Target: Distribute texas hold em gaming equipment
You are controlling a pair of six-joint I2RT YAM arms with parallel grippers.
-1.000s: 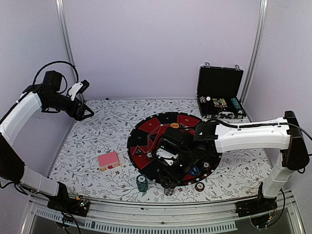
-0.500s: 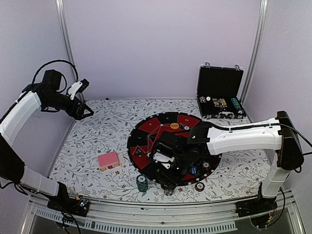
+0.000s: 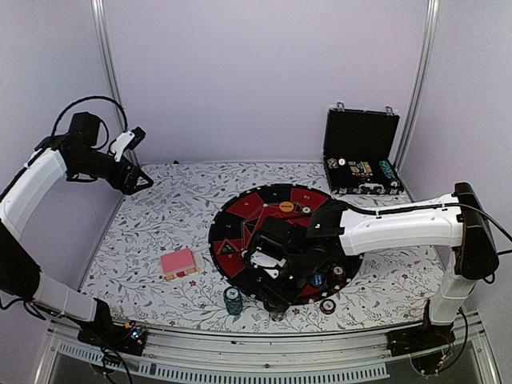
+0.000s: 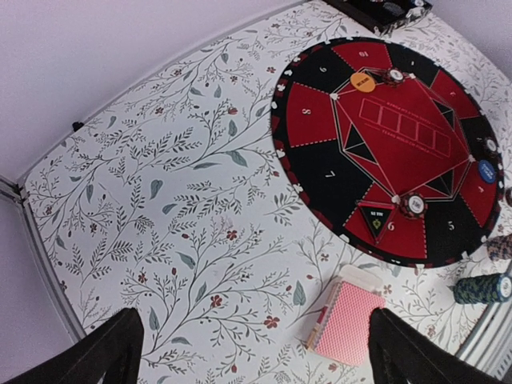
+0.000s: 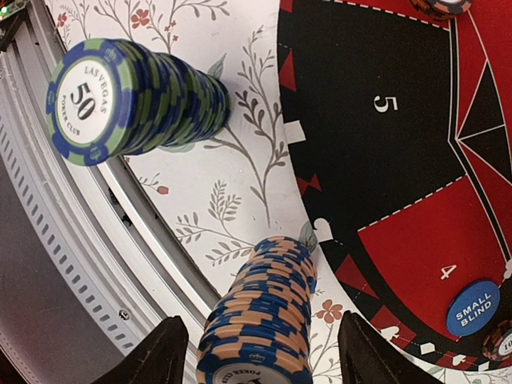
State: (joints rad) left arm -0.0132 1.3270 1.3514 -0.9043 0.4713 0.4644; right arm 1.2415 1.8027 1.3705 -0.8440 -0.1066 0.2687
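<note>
My right gripper (image 5: pixel 264 362) is open, one finger on each side of a tall blue-and-tan chip stack (image 5: pixel 260 324) standing on the cloth by the table's front edge, just off the round mat (image 5: pixel 400 120). A green-and-blue chip stack (image 5: pixel 128 100) stands beside it and also shows in the top view (image 3: pixel 233 301). A blue button disc (image 5: pixel 472 306) lies on the mat. My left gripper (image 4: pixel 260 356) is open and empty, high above the pink-backed card deck (image 4: pixel 348 320). An orange button disc (image 4: pixel 362 82) lies on the mat's far side.
The black hinged case (image 3: pixel 360 152) stands open at the back right. The red-and-black mat (image 3: pixel 240 216) fills the table's middle. A brown-red chip (image 3: pixel 328 306) lies near the front edge. A metal rail (image 5: pixel 72 240) runs along the front.
My right arm has shifted a little to the left over the mat's front edge. The left arm has hardly moved.
</note>
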